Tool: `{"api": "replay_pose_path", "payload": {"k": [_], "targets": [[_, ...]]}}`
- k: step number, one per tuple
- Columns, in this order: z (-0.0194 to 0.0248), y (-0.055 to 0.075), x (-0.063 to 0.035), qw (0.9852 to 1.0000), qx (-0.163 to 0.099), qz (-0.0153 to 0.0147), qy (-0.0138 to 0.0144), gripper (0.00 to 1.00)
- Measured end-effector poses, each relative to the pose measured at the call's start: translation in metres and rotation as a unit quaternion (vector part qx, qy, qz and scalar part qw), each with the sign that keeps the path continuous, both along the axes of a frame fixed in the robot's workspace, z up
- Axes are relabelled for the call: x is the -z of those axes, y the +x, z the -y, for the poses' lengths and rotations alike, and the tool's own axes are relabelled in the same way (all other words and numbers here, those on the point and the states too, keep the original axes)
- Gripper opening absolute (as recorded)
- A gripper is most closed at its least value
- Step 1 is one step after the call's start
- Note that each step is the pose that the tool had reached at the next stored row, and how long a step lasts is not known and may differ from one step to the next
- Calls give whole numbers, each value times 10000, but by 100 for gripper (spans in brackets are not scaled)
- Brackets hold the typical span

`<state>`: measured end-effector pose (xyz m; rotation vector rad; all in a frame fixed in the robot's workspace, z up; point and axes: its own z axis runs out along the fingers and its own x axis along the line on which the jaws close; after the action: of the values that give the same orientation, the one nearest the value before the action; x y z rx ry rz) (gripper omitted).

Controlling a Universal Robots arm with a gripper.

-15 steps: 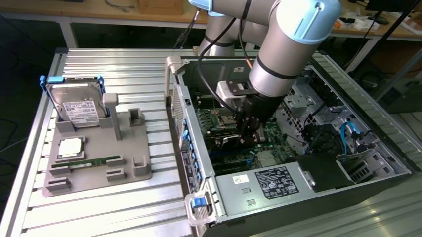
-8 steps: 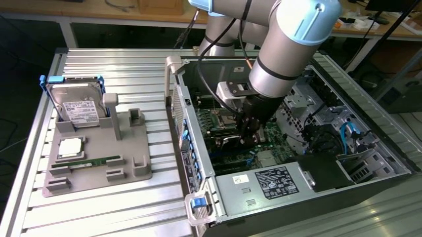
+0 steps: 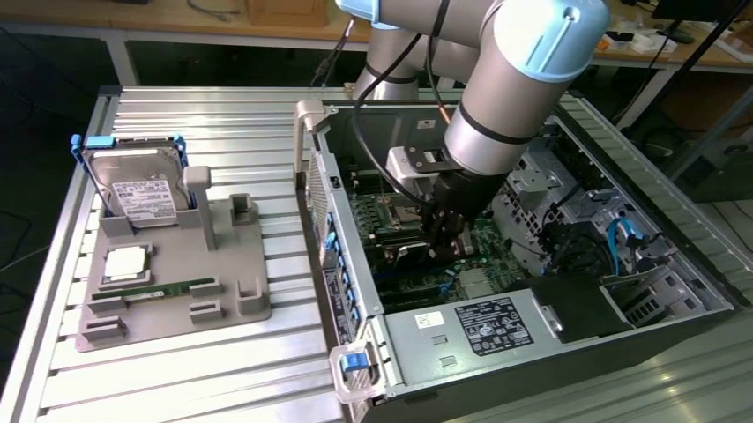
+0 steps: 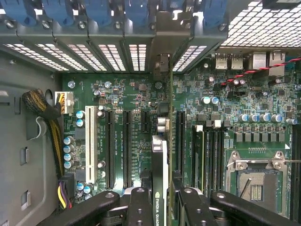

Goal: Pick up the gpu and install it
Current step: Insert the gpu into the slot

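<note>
- The gpu [image 4: 159, 160], a thin dark card seen edge-on with NVIDIA lettering on it, stands upright between the two black fingers [image 4: 139, 207] of the gripper [image 4: 160, 207], which are clenched on it from both sides.
- In the wrist view the card hangs over the green motherboard [image 4: 131, 94], lined up with the long black expansion slots [image 4: 126, 146]; whether its edge is touching a slot cannot be told.
- Its metal bracket end [image 4: 162, 63] points toward the case's rear wall with the blue slot clips [image 4: 99, 12].
- In the exterior view the arm [image 3: 518, 88] reaches down into the open computer case [image 3: 353, 291], with the gripper [image 3: 447, 242] low over the board near the case's middle.
- An empty CPU socket [image 4: 256, 183] lies beside the memory slots.
- On the slatted table [image 3: 176, 370], near its edge on the exterior view's left, a grey holder tray [image 3: 235, 300] carries a hard drive [image 3: 141, 189], a processor chip [image 3: 127, 263] and a green memory stick [image 3: 171, 289].
</note>
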<state>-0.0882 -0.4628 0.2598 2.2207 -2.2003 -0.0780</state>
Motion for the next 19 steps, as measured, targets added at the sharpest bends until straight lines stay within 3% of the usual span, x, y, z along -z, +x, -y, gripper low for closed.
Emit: {"api": "replay_pose_path", "payload": {"k": [16, 19], "targets": [[1, 0, 61, 10000, 0, 0, -1, 27], [2, -1, 125, 10000, 0, -3, -5, 27]]}}
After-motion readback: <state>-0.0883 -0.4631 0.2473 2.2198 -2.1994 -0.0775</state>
